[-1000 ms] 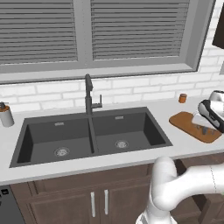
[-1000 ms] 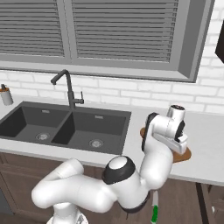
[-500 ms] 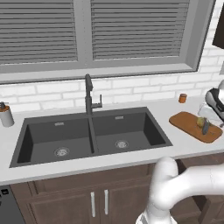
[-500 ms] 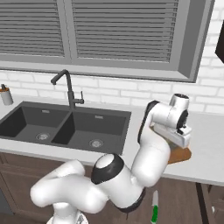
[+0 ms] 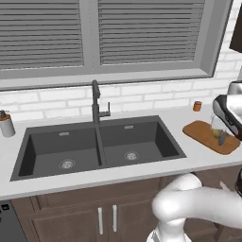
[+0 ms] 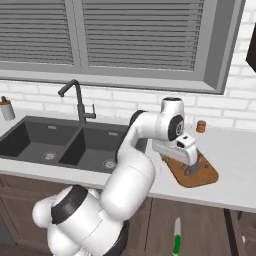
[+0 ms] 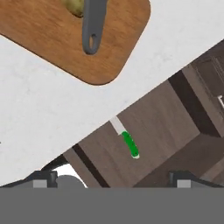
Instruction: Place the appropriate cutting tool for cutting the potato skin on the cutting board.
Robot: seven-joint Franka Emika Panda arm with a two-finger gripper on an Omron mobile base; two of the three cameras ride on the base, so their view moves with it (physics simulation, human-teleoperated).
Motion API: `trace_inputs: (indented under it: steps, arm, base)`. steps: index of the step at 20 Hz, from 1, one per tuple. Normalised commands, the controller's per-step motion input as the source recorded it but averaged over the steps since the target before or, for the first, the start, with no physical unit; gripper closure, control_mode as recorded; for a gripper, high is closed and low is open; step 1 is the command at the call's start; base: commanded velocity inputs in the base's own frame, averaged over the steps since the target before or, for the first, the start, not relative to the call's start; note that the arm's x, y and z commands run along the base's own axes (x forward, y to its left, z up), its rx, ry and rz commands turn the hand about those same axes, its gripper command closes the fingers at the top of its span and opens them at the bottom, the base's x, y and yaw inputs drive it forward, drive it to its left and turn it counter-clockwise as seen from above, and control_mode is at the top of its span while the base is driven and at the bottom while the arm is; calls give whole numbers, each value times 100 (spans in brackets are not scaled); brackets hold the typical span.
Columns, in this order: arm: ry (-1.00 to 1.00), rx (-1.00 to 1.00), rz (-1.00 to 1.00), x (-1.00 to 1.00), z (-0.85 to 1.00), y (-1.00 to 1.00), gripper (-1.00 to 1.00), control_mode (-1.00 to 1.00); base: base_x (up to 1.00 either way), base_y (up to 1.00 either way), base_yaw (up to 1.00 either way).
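Grey tool (image 7: 92, 24) on cutting board (image 7: 65, 48), beyond jaws.

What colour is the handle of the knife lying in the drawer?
Green; the knife has a pale blade. It shows best in the hand view.

White counter (image 5: 142, 168) with a dark double sink (image 5: 97, 146) set in and a faucet (image 5: 96, 101) behind it. Directly on the counter: cutting board (image 6: 205, 175) at the right end, small orange-brown jar (image 6: 201, 126) near the wall, soap dispenser (image 5: 6, 124) far left. Open wooden drawer holds a green-handled knife (image 7: 127, 141) (below the counter edge).
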Motion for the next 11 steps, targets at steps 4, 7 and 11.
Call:
trace_inputs:
  steps: [4, 7, 11]
  arm:
    - [-13, -12, 2, -100, 2, 82, -100, -100]
    - [-18, -11, 1, -100, 3, 77, -100, -100]
    - [-13, -10, 1, -100, 30, 76, -100, -100]
  base:
    - [0, 0, 0]
    - [0, 0, 0]
    - [0, 0, 0]
